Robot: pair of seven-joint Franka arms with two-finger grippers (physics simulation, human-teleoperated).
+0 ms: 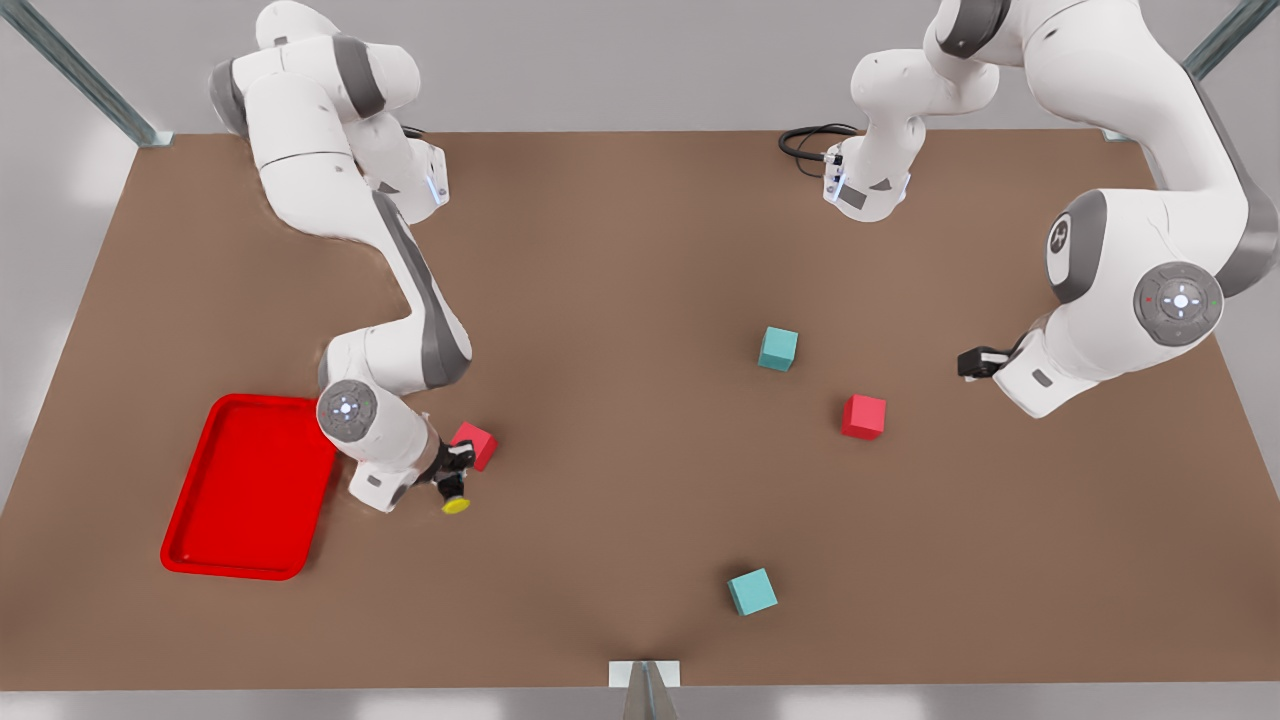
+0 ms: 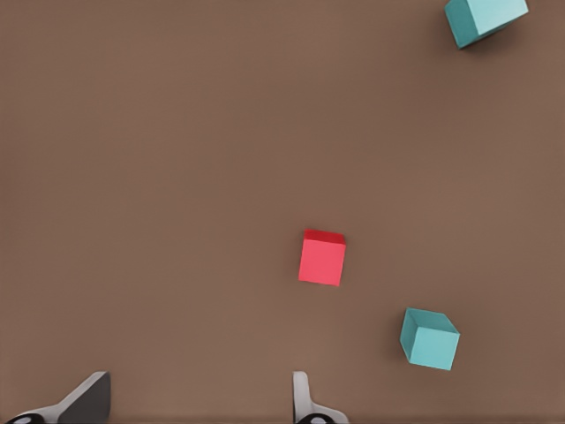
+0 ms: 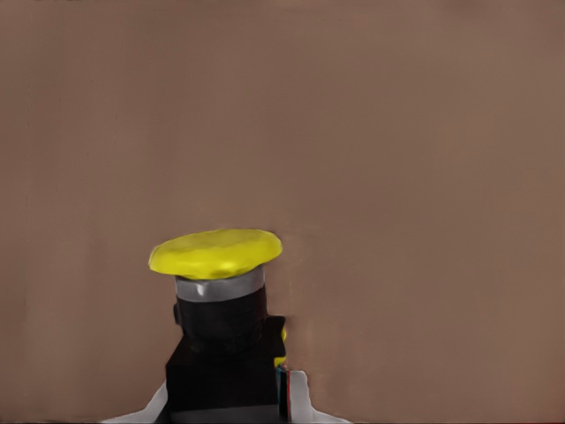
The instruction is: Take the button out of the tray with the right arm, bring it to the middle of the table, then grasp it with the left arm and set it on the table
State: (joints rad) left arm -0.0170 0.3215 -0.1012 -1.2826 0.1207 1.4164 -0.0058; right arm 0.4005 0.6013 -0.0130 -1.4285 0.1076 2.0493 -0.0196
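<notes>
Your right gripper is clamped on the button, which you hold above the surface just outside the tray, on the side toward the front view's right. In the right wrist view the button's dark body sits between the fingers with the yellow cap pointing out past the fingertips, so its long axis runs along the gripper's reach rather than across it. A red cube lies just beside the gripper in the front view, and you cannot tell from here whether they touch. The relation to watch is this: the middle of the surface lies well off toward the front view's right from the button, and your left gripper waits farther that way again, with a red cube and a teal cube between it and the middle. The left wrist view shows its fingers spread apart over bare surface, with that red cube and the teal cube ahead of it. Another teal cube sits nearer the front edge. You are judged to be early in the carry. The right arm is plainly the nearer one, so the handover likely depends on moving the button rightward and leaving the cap or body exposed for the left gripper.
</notes>
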